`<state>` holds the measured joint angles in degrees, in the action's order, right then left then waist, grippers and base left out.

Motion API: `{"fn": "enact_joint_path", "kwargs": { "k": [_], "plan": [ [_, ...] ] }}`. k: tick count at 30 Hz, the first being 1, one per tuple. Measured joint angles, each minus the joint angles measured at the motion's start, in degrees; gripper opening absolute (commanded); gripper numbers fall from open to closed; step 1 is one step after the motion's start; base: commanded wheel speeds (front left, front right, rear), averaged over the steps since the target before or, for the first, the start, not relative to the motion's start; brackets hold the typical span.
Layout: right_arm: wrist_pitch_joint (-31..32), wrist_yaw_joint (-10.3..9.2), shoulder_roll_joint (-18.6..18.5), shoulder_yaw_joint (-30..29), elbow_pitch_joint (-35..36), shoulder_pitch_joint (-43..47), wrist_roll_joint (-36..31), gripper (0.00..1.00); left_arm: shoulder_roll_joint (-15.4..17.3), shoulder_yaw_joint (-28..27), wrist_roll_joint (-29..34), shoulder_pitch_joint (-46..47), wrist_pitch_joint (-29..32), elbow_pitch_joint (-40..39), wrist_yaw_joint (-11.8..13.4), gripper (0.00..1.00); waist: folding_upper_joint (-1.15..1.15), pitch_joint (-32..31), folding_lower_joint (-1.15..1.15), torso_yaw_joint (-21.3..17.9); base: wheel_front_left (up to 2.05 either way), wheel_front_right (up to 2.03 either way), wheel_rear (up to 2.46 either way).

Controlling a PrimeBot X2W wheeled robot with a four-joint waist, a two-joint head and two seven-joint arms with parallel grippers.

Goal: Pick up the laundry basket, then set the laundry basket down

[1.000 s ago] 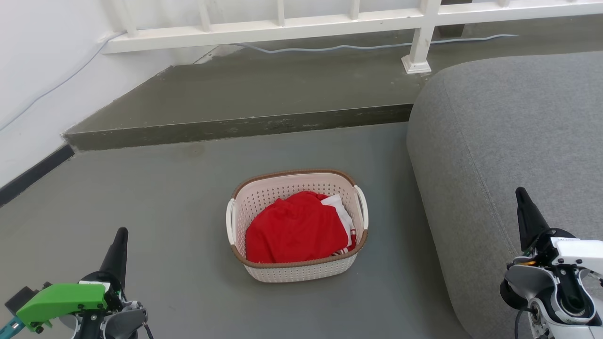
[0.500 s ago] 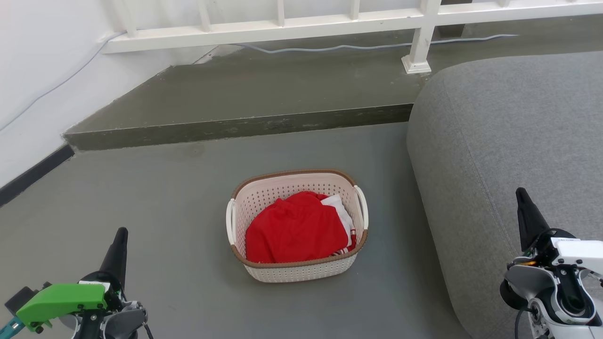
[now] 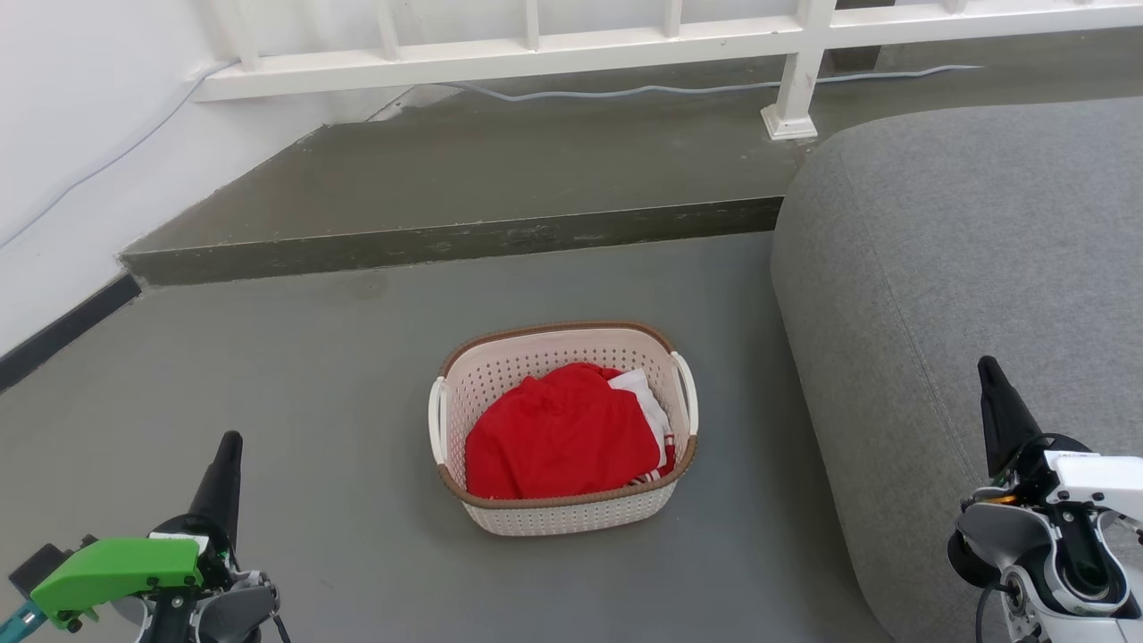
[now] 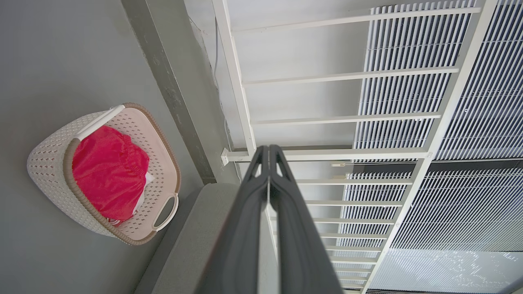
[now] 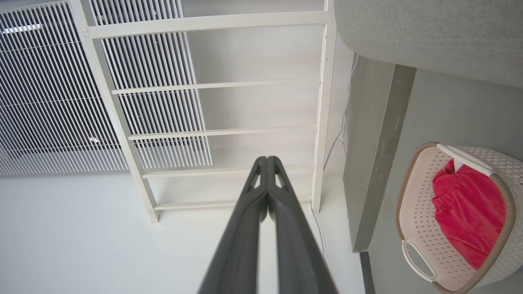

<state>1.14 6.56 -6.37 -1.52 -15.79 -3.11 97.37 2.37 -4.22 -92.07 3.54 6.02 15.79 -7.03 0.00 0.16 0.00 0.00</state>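
The laundry basket (image 3: 571, 518) stands on the grey floor in the middle of the head view: cream perforated walls, brown woven-look rim, white side handles, red cloth inside. The left wrist view has the basket (image 4: 45, 163) at its left, the right wrist view has the basket (image 5: 421, 220) at its right. My left gripper (image 3: 229, 441) hangs at the lower left, well short of the basket, fingers pressed together and empty. My right gripper (image 3: 985, 364) is at the lower right in front of the sofa, also shut and empty. Both wrist views show each gripper (image 4: 268, 148) (image 5: 267, 158) with fingertips touching.
A grey sofa (image 3: 964, 268) fills the right side, close to the basket's right handle. Behind the basket a raised concrete step (image 3: 446, 237) runs across, with a white railing (image 3: 625, 40) and a cable beyond it. A white wall (image 3: 80, 134) borders the left.
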Motion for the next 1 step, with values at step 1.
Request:
{"fn": "enact_joint_path", "kwargs": {
  "k": [1],
  "plan": [
    [0.0, 0.0, 0.0, 0.0, 0.0, 0.0, 0.0, 0.0, 0.0, 0.0, 0.0, 0.0, 0.0, 0.0, 0.0, 0.0, 0.0, 0.0, 0.0, 0.0, 0.0, 0.0, 0.0]
  ]
}}
